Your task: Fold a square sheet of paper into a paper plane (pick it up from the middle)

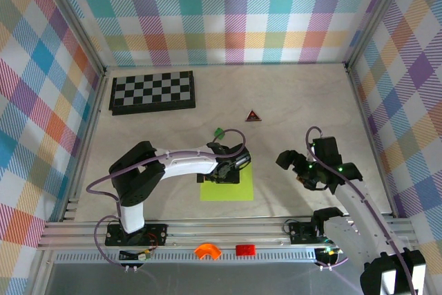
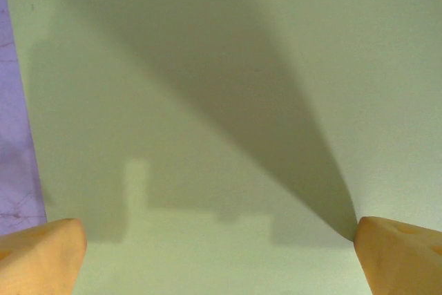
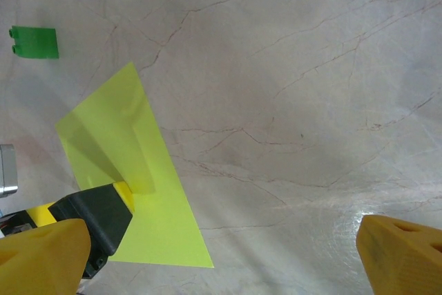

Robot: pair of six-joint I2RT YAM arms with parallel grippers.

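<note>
Lower centre of the overhead view, the left gripper (image 1: 226,173) stood spread open over the flat lime yellow-green paper sheet (image 1: 228,191). The right gripper (image 1: 298,170), centre-right, gaped empty.

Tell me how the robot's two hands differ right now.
The left hand is over the yellow-green paper; the right hand is over bare table beside it. The left hand sits low, close to the sheet; the right hand looks higher. Both hands are open and hold nothing.
</note>
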